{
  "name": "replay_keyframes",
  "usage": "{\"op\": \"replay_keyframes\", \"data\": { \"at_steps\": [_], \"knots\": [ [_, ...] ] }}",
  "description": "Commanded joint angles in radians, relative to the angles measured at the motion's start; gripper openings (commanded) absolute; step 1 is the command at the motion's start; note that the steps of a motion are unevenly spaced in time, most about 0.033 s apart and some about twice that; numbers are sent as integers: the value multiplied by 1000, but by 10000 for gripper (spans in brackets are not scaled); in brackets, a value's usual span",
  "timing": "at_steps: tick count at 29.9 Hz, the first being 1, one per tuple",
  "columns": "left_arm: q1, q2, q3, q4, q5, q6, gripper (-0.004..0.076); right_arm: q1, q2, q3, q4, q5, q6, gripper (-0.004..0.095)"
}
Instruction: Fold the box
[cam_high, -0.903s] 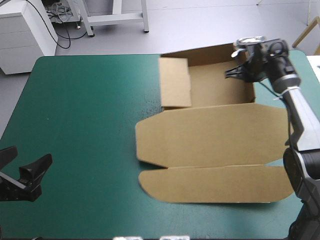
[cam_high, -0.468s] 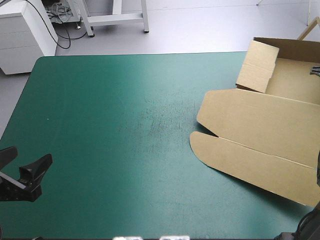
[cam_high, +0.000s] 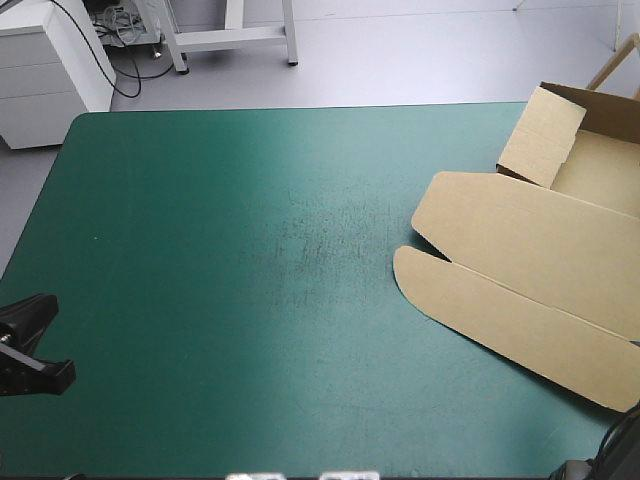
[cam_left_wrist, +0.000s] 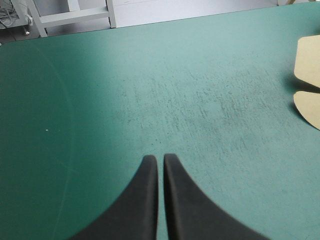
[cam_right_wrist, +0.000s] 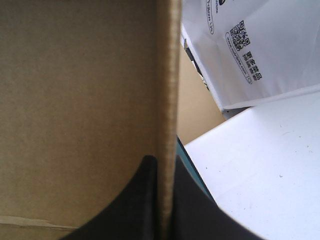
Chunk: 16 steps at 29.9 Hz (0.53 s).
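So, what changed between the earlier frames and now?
The box has been dragged from the far middle of the table to its right edge and turned a little; the right end effector is shut on its wall. The left end effector stays by the near left corner, barely shifted.

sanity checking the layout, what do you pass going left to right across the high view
left gripper at the near left corner → bare teal-green cover → box, lid flat, tray end toward the far right corner
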<state>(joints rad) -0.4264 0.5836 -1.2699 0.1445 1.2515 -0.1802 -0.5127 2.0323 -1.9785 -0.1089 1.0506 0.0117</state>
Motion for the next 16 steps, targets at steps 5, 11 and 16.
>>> {"op": "replay_keyframes", "data": {
  "at_steps": [5, 11, 16],
  "knots": [
    [-2, 1, -19, -2, 12, -2, -10, -13, -17, -36, -48, -66, -3, -19],
    [-2, -6, -11, 19, 38, -2, -10, -13, 4, -36, -52, -96, -3, -17],
    [-2, -42, 46, 38, -8, 2, -10, -13, 13, -36, -54, -97, -3, 35]
  ]
}}
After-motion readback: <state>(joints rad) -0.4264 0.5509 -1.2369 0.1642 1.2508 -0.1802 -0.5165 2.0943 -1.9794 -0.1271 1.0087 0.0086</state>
